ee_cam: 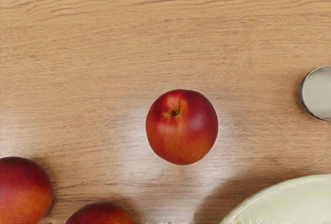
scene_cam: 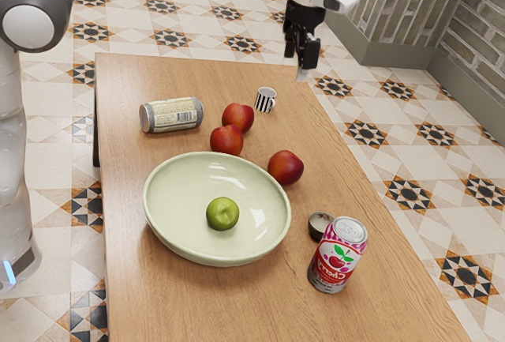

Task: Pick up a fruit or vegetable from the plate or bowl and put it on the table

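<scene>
- So, the green fruit (scene_cam: 222, 214) sits in the pale green bowl (scene_cam: 172, 234), nearer the left edge of the wooden table (scene_cam: 134, 295) than the far one, going by the exterior view. Can't tell its exact kind.
- It's roundish, so no clear long axis to go by. Looks like a shallow dimple on its upper side.
- Gripper (scene_cam: 299, 65) is up in the air, fingers apart, nothing between them.
- Nectarines (scene_cam: 286, 167) are round too, no real long axis. The one on its own has its stem hollow facing up at the hand camera. Can't make out the hollows on the other two.
- Label can (scene_cam: 172, 114) is lying on its side near the far left corner, long axis roughly along the far edge. Cherry soda can (scene_cam: 338, 255) stands upright toward the right edge.
- Striped mug (scene_cam: 266, 99) is upright near the far right corner, and the small round tin (scene_cam: 319, 225) is just beside the soda can.
- Head count: one green fruit, one bowl, three nectarines (all on the table, two close together), two cans, one mug, one tin.
</scene>
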Tool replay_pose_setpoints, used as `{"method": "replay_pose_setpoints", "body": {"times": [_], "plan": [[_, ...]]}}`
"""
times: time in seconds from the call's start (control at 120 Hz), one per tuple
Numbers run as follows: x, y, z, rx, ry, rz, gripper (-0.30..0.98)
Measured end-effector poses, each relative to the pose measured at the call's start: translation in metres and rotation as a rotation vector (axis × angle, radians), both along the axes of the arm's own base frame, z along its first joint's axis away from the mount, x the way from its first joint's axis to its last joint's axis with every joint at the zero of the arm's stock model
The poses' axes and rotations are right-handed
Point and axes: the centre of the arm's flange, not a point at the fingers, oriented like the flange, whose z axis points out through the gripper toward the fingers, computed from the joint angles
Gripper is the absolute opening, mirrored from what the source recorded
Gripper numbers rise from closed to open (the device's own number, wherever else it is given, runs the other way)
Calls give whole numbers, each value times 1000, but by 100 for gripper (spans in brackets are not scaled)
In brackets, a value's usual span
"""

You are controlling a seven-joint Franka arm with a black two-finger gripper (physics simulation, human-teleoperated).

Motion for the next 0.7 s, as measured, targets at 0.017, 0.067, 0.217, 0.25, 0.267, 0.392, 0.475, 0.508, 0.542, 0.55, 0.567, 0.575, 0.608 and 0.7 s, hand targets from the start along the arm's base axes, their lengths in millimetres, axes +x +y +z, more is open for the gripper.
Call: {"method": "replay_pose_setpoints", "body": {"times": [0.017,0.067,0.217,0.25,0.267,0.392,0.475,0.508,0.542,0.55,0.567,0.575,0.608,0.7], "plan": [[0,0,0,1,2,0,69],[1,1,-2,1,8,2,69],[0,3,-3,12,23,6,69],[-2,4,-2,13,28,7,69],[-2,4,-3,13,32,7,69],[1,5,-13,13,76,-48,69],[4,3,-31,19,109,-116,69],[5,0,-45,20,134,-153,69],[2,-5,-57,21,154,-190,69],[-1,-6,-60,23,159,-199,69],[-7,-8,-65,26,166,-216,69],[-10,-9,-67,27,168,-225,69],[-21,-14,-73,33,175,-261,69],[-47,-62,-86,38,178,-412,69]]}}
